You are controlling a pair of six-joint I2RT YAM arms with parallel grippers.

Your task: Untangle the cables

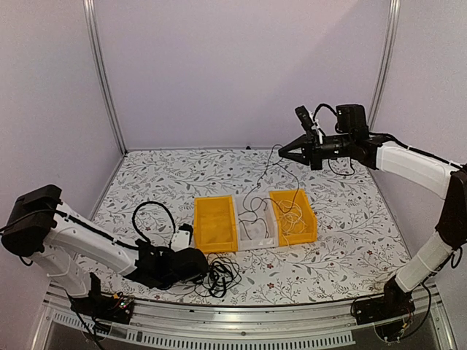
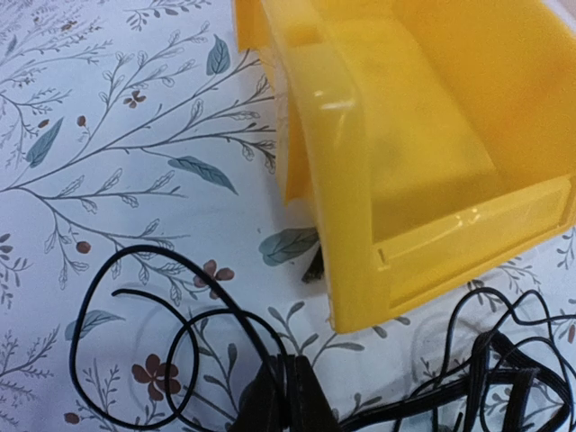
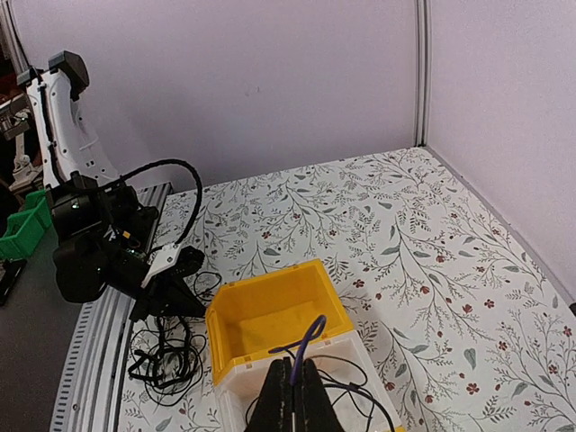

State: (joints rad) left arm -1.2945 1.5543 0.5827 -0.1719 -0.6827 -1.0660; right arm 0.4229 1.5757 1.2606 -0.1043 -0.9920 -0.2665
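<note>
Right gripper (image 3: 292, 382) raised high, fingers pinched tight on a thin black cable (image 3: 312, 333) trailing down into the translucent white plastic bin (image 1: 257, 243). Left gripper (image 2: 288, 396) low at the table's near edge, clamped shut on the tangle of black cables (image 1: 222, 275) just beside a yellow plastic bin (image 2: 360, 180).

Soft, even light, faint shadows. In the left wrist view the yellow bin (image 2: 423, 162) is washed-out with glare on its rim; the left hand (image 2: 286, 371) at 6 o'clock is blurred
</note>
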